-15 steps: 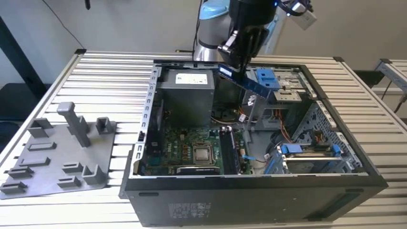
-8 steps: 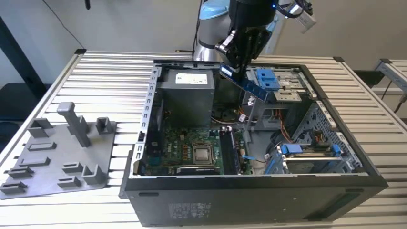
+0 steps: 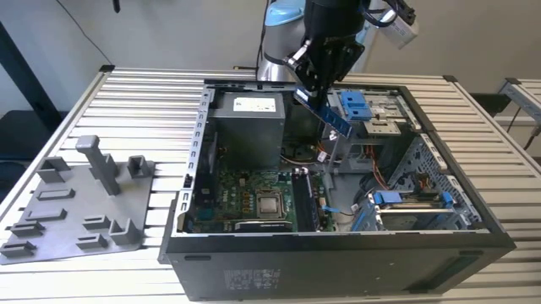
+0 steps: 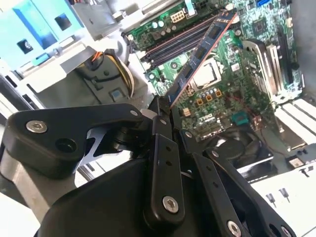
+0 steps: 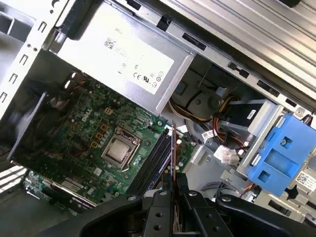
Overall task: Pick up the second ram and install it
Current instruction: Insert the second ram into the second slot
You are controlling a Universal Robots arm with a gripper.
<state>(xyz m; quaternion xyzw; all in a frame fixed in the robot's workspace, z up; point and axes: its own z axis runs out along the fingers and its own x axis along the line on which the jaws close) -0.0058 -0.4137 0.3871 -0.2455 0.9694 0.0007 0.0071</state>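
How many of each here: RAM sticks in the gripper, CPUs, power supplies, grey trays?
second ram, held in the gripper: 1
CPU: 1
power supply: 1
grey tray: 1
Total: 4

open computer case [image 3: 338, 266] on a slatted table [image 3: 144, 101]; grey plastic tray [image 3: 59, 235] beside it, power supply [image 3: 245, 104] inside.

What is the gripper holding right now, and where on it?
The gripper holds the second ram, jaws shut partway along its length; the rest of the stick juts out free, tilted, above the motherboard in the open case.
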